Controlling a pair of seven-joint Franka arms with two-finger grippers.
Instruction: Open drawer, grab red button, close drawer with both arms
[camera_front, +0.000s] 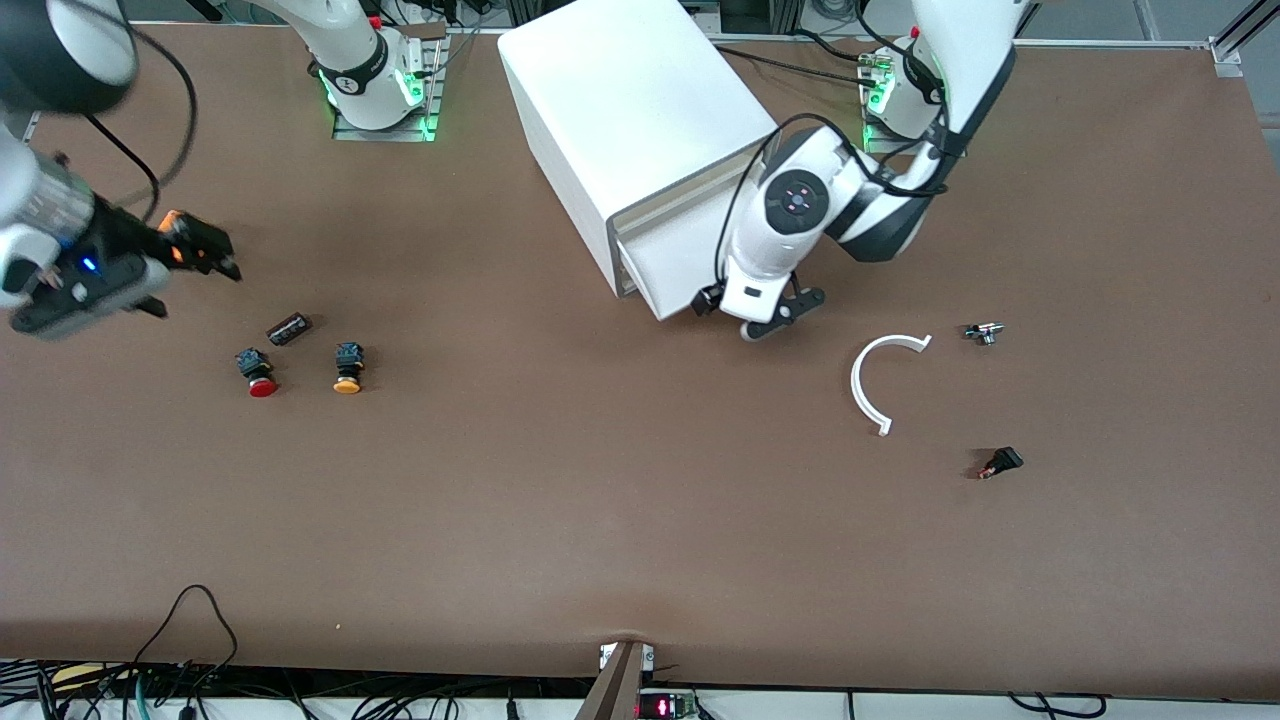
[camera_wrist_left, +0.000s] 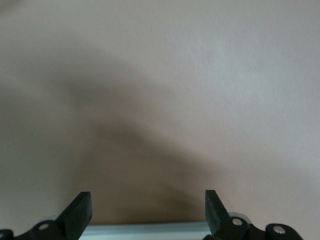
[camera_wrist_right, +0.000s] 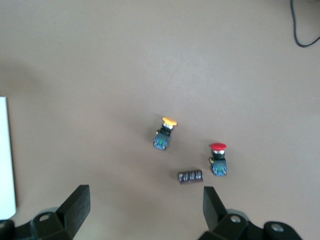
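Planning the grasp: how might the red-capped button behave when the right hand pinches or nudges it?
The button lies on its side on the table, so a nudge would probably roll or pivot it on its round red cap. It looks small and rigid, likely light. The open right hand, high over the table, should pinch the squarer dark body; the cap may slip.

**White Arms, Black Fingers**

Both arms wore glossy white shells with dark grey-black joint bands. Green lights glowed at each base, which sat on a ribbed metal plate. The left arm's wrist carried a round dark cap marked with small red and blue dots, and black cables looped along it. The left gripper (camera_front: 757, 312) had black fingers (camera_wrist_left: 80, 212) with silver screws at their roots. The right gripper (camera_front: 205, 252) showed a blue light and an orange glow.
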